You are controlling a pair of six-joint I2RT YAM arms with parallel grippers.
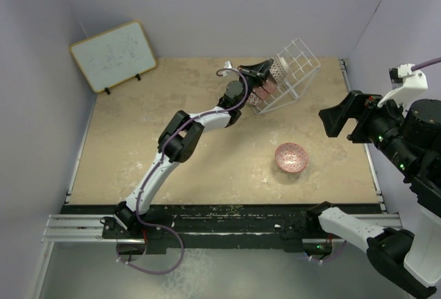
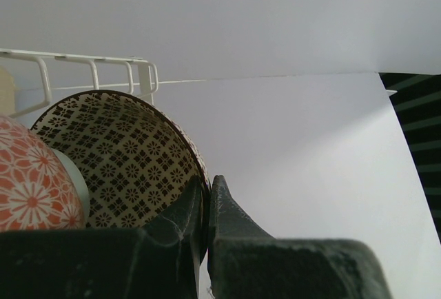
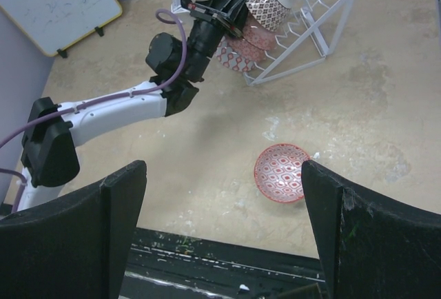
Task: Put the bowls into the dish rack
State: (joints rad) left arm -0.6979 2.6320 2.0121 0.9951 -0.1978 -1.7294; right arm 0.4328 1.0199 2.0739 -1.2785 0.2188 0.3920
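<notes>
Your left end effector (image 2: 207,190) is clamped on the rim of the lattice bowl (image 2: 124,161), with one finger inside the wall and one outside. The dark finger bodies cut off the bowl's lower part in the left wrist view. The bowl is held on edge at the open end of the dish rack (image 1: 298,65). You cannot tell whether it already rests on the thin white rods.

Just beside it stands an orange flower-patterned bowl (image 2: 31,182), half out of frame, with a pale rim wedged between the two. From above, the arm hides only part of what sits in the rack.

Your right end effector (image 3: 224,233) hangs over the right side of the desk (image 1: 138,147) with its jaws wide apart and nothing in them. The pink bowl (image 3: 282,173) sits upright on the mottled beige surface, well apart from the rack.

A wood-framed whiteboard (image 1: 114,54) leans at the far left corner.
</notes>
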